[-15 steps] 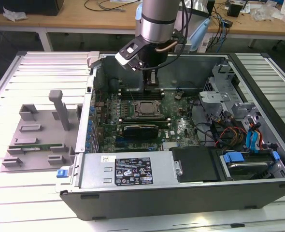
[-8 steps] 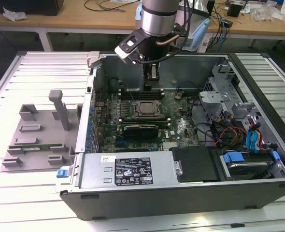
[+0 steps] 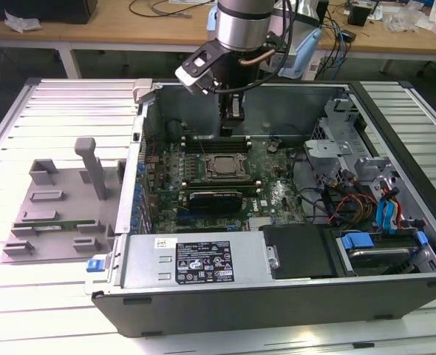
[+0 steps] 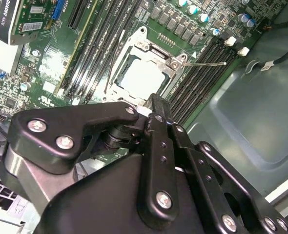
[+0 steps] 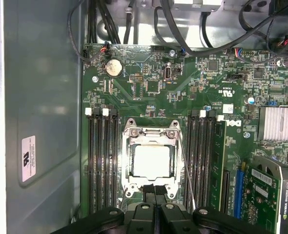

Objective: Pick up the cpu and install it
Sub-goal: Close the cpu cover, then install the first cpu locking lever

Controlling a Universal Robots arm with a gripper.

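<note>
Because the computer case [image 3: 292,281] lies on its side with the panel off, the motherboard [image 5: 193,97] faces up and the arm can come straight down onto it. In both wrist views the cpu [image 5: 153,161] sits flat inside the socket frame [image 5: 152,132], its pale top showing through the frame's window, which suggests it is already seated. The gripper [image 5: 154,191] hangs just above the socket's edge with its 2 fingers closed together and, as far as I can judge, nothing between them. The thin lever [image 5: 185,170] stands beside the frame, and memory slots [image 5: 102,161] flank it on both sides, leaving little room. A graphics card [image 5: 268,195] lies nearby.
</note>
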